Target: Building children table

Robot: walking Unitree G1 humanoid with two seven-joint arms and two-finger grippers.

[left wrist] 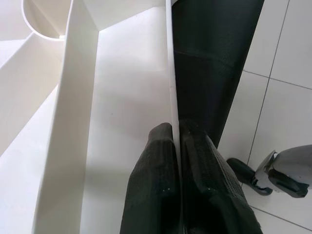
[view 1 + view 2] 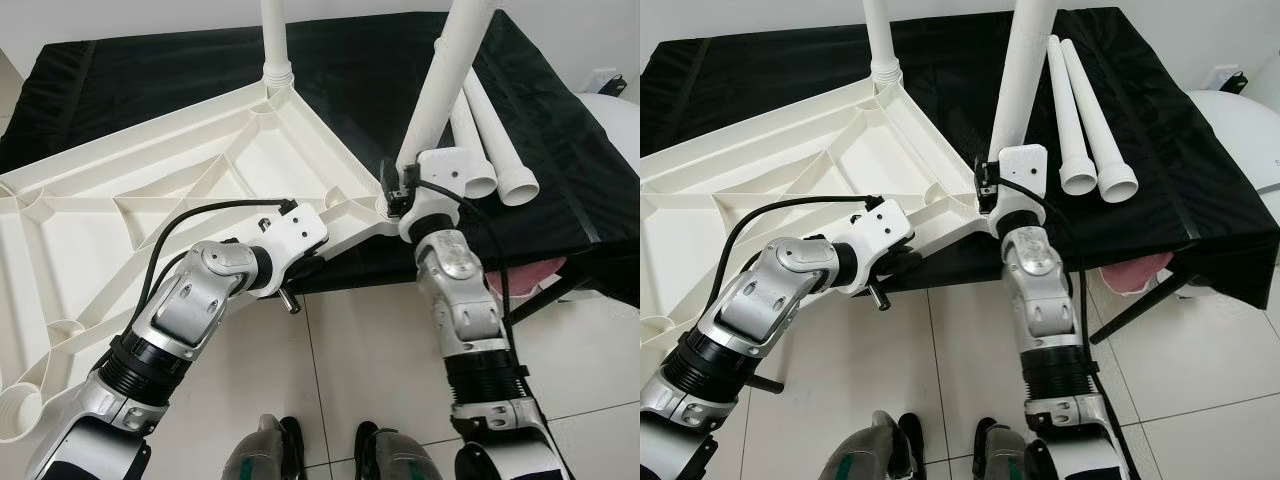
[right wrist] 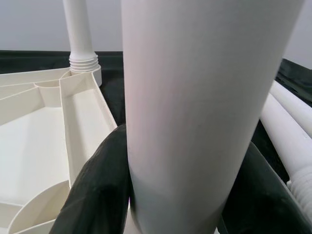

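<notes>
- Watching this from the side: the big white ribbed plastic tabletop [image 2: 150, 200] lies upside down on a table draped in black cloth [image 2: 560, 170], its near part hanging out over the tiled floor [image 2: 1200, 350].
- Left gripper [image 1: 175, 141] has its two black fingers pinched together on the tabletop's thin edge wall, steadying it.
- Right gripper [image 3: 175, 195] is clamped around a white plastic tube leg [image 2: 440, 80], held nearly upright at the near corner socket.
- One leg [image 2: 880, 35] already stands in the far corner; two spare white legs [image 2: 1090, 120] lie side by side on the cloth.
- Handling guess: hollow plastic, so light and stiff but slick. Grabbing the leg low near the socket looks smart for pushing it home.
- Left wrist view shows that edge pinch clearly, which the head views hide behind the wrist. Right wrist view shows the threaded collar on the standing leg.
</notes>
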